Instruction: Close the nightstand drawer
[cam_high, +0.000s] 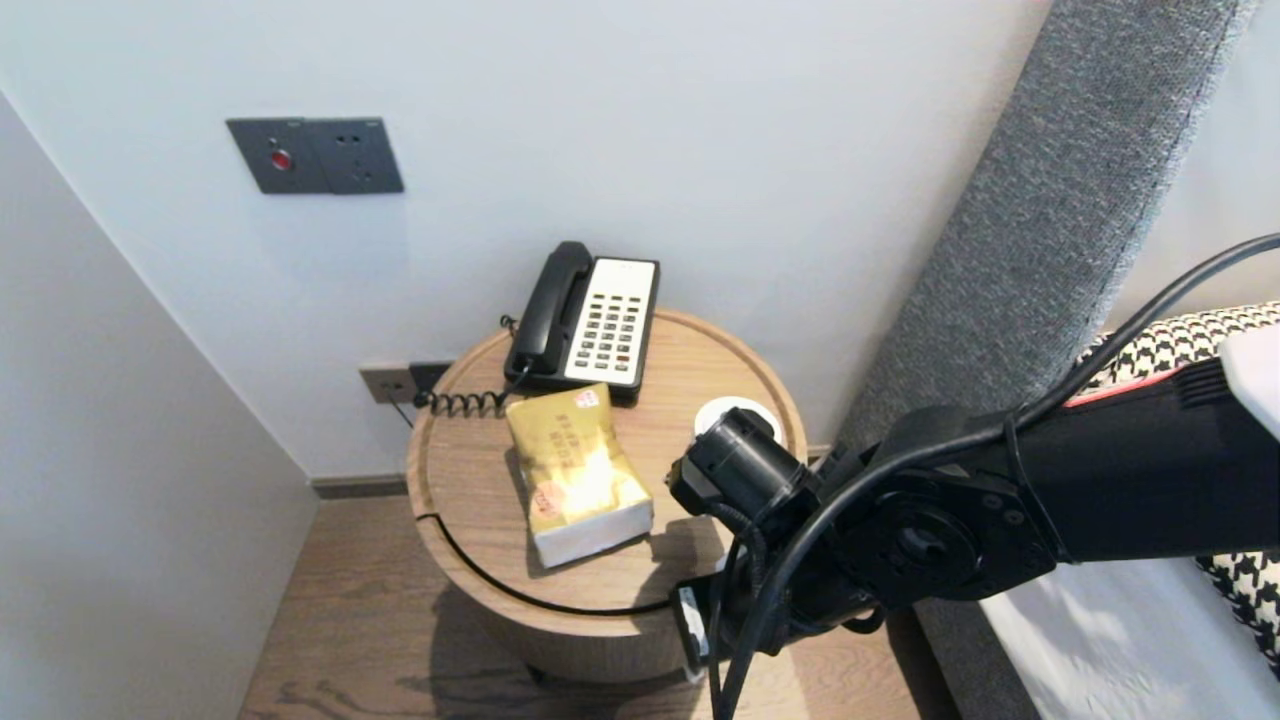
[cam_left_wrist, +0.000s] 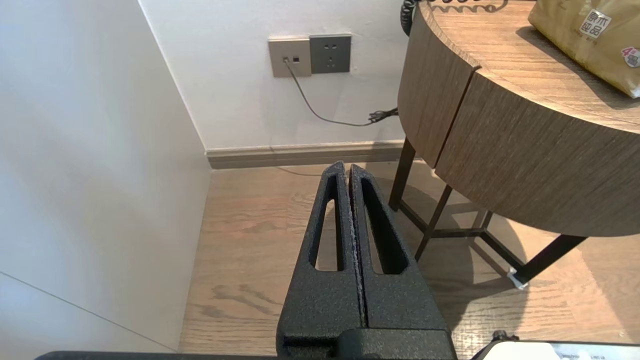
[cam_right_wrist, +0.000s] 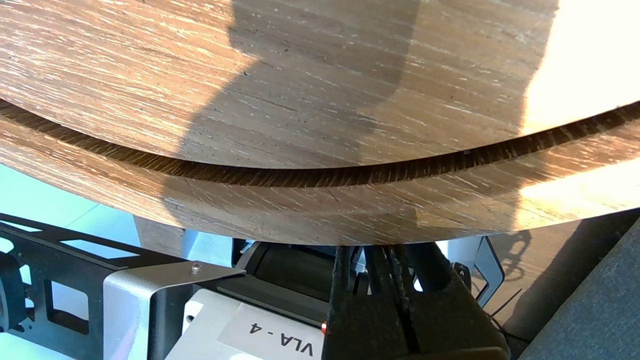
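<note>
At the far left, low beside the white wall, the left gripper hangs parked above the wooden floor, its jaws pressed shut on nothing. Up on the wall is a dark switch plate, and down near the skirting a pair of sockets with a thin cable plugged in. Next comes the round wooden tabletop. At its back edge sits a black-and-white telephone, its coiled cord trailing off to the left. Just in front of the phone lies the gold tissue pack, flat and about mid-table, one end pointing toward the near rim. To the right of the pack is a white round object, partly hidden by the right arm, which reaches in from the right. The right gripper sits at the near rim, its tips just below the edge, well apart from the pack, jaws closed and empty. Rightmost are a grey headboard and a houndstooth cushion.
</note>
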